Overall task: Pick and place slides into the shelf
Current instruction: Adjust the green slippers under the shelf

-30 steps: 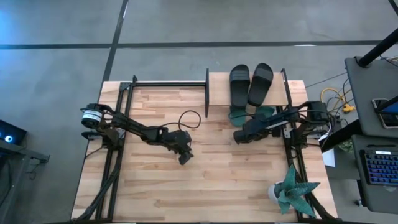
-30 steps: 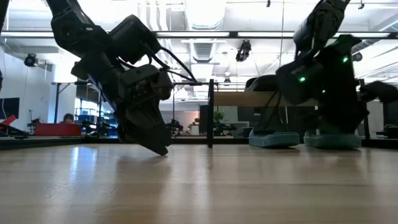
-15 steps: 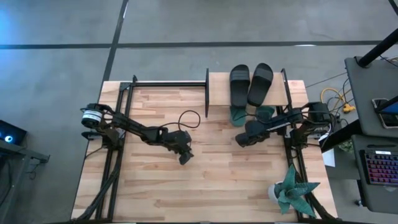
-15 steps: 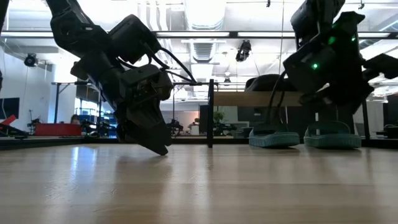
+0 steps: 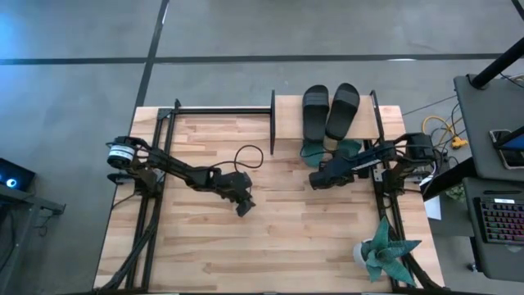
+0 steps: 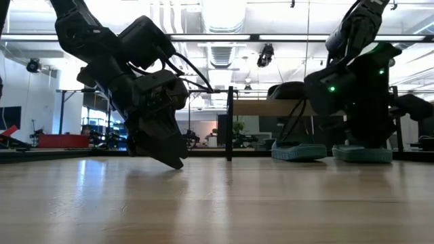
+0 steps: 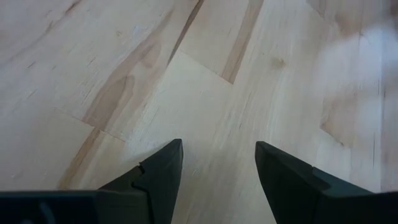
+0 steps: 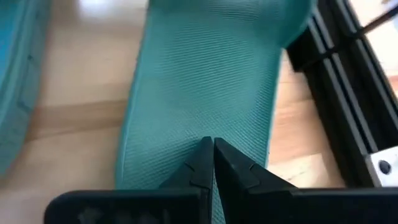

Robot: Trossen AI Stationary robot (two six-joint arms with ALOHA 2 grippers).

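Two black slides [image 5: 315, 111] [image 5: 342, 106] lie side by side on the shelf's plywood top board [image 5: 286, 115]. Two teal slides [image 5: 311, 152] [image 5: 350, 147] rest sole-down on the table under it, heels sticking out toward the near edge; the low view shows them too [image 6: 298, 150] [image 6: 363, 154]. My right gripper [image 5: 315, 180] is shut and low at the shelf's front, its tips [image 8: 212, 149] over the right teal slide [image 8: 205, 74]. My left gripper [image 5: 244, 208] is open at mid-table with its tips [image 7: 217, 162] close to the wood. My right gripper points its shut fingers [image 8: 205, 158] slanting down from the near side at the right teal slide's ribbed footbed [image 8: 205, 124], along its length. I cannot tell whether the tips touch it. The slide lies flat on the table.
A teal spiky plant [image 5: 385, 250] stands at the near right corner. A black cable loop [image 5: 248, 156] lies left of the shelf. Black frame rails run along the table's left [image 5: 147, 213] and right, close beside the right teal slide [image 8: 336, 81]. Bare wood spans the table's middle.
My right gripper rose and drew back a little toward the table's right, then came down again in front of the right teal slide, shut. The slides stay where they were.
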